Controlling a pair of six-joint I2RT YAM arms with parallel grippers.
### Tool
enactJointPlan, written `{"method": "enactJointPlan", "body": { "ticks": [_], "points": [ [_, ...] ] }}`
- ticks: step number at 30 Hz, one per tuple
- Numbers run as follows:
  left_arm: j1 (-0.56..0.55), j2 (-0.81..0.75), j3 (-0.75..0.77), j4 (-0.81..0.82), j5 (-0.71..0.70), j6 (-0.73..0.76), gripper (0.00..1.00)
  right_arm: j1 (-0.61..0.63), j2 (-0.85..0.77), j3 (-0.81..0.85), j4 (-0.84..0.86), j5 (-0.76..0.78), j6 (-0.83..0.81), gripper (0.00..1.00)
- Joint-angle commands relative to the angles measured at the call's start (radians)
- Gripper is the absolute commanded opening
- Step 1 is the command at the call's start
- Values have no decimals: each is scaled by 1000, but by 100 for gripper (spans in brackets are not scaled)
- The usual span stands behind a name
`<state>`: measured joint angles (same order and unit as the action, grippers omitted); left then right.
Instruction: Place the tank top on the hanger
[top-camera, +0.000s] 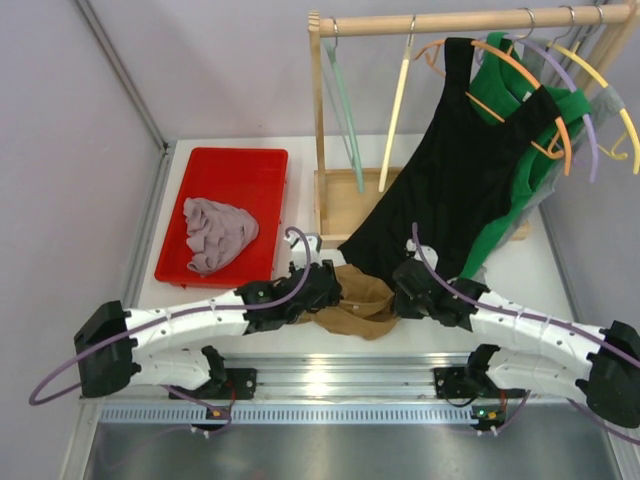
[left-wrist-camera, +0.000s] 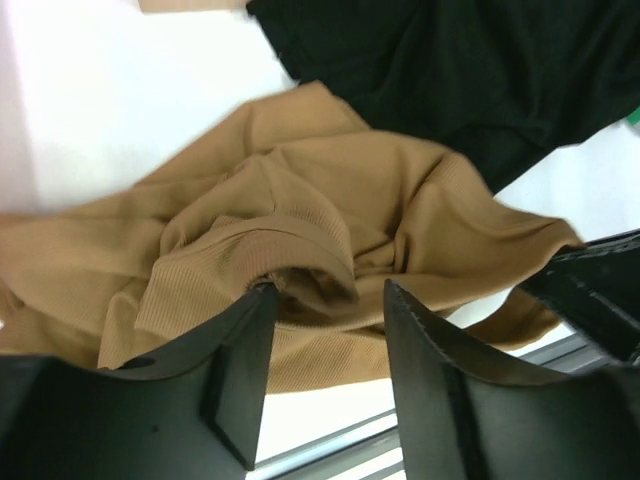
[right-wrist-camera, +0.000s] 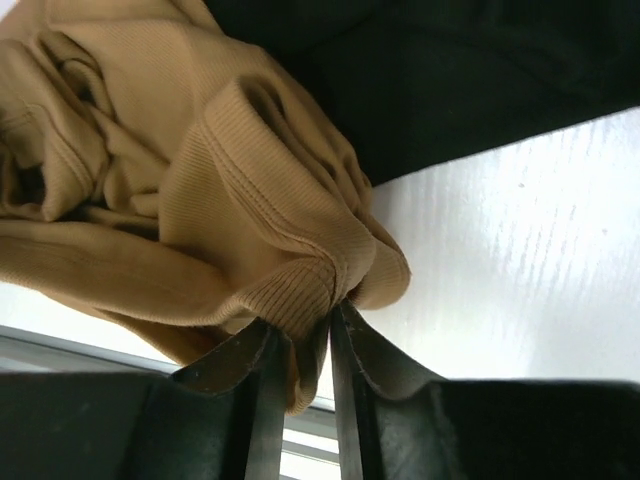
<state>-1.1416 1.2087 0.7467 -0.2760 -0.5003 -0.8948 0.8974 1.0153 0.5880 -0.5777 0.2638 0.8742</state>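
White table (top-camera: 545, 275) is seen beneath. The left gripper (left-wrist-camera: 325, 300) is held wide astride a fold, nothing pinched; the right gripper (right-wrist-camera: 305, 335) is narrowed on the tank top (top-camera: 362, 306), crumpled at six o'clock, apparently by its hem. A strap should be sought before the hanger (top-camera: 397, 120), at twelve o'clock, is approached.

A red tray (top-camera: 232, 165) sits at the far left corner of the tabletop (top-camera: 555, 280), with a crumpled grey cloth (top-camera: 215, 232) in it. A wooden rack (top-camera: 345, 205) stands at the far edge. From its rail hang a green hanger (top-camera: 345, 115), a black top (top-camera: 450, 180) on an orange hanger (top-camera: 562, 140), a green garment (top-camera: 500, 225) behind it, a purple hanger (top-camera: 590, 140) and a yellow hanger (top-camera: 615, 90). The black top's hem lies on the tabletop.
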Motion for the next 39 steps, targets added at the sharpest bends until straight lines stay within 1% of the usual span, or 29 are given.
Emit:
{"method": "enactJointPlan", "body": {
  "ticks": [1,2,3,5,6,8,9,11,12,15,16,19,21,24,26,27,28,29,30,31,32,33,35,36,38,39],
  "points": [
    [49,-52,2,107,48,11,54,-28,3,55,87,-52,-32,23],
    [62,-64,-3,107,72,19,57,-34,0,53,93,-61,-37,26],
    [86,-73,-6,98,81,29,58,-37,-3,52,101,-76,-41,33],
    [118,-107,-4,65,97,42,59,-41,-20,58,96,-81,-46,39],
    [129,-121,-3,52,97,48,59,-43,-29,62,92,-81,-49,47],
    [163,-161,-3,25,112,54,59,-45,-53,82,65,-80,-57,54],
    [174,-176,-4,20,118,63,59,-45,-66,91,53,-80,-60,61],
    [192,-215,-3,5,121,73,59,-45,-99,116,23,-78,-63,65],
    [198,-222,0,-11,124,77,59,-45,-113,124,15,-78,-63,69],
    [230,-219,-3,-12,163,89,59,-43,-168,144,-17,-77,-58,74],
    [239,-193,-3,-14,193,91,57,-45,-197,153,-27,-75,-54,74],
    [255,-157,0,-9,227,88,55,-45,-254,177,-73,-58,-49,75],
    [258,-153,-6,7,244,89,54,-46,-288,191,-115,-48,-47,75],
    [264,-152,9,9,258,100,54,-45,-366,266,-192,17,-58,75],
    [267,-150,22,3,269,111,54,-46,-376,372,-232,58,-90,75],
    [267,-150,25,0,273,114,54,-45,-362,418,-252,108,-104,76],
    [269,-150,26,0,276,115,54,-46,-348,518,-281,136,-145,76],
    [269,-153,29,-5,285,115,54,-45,-333,573,-290,164,-170,76],
    [269,-155,29,-5,292,115,54,-46,-281,628,-295,222,-196,76],
    [269,-161,29,-6,296,114,53,-46,-247,744,-297,244,-255,76],
    [269,-163,28,-5,304,114,53,-48,-209,807,-297,258,-289,76],
    [269,-169,29,-8,312,114,53,-54,-123,929,-300,276,-353,76],
    [269,-175,31,-12,319,115,53,-78,-29,1050,-303,261,-414,76],
    [269,-179,33,-14,322,115,53,-98,59,1163,-307,211,-460,76],
    [269,-186,34,-15,328,119,53,-159,130,1249,-285,152,-500,77],
    [269,-187,34,-18,338,119,53,-199,199,1341,-287,108,-529,78]
  ]
}}
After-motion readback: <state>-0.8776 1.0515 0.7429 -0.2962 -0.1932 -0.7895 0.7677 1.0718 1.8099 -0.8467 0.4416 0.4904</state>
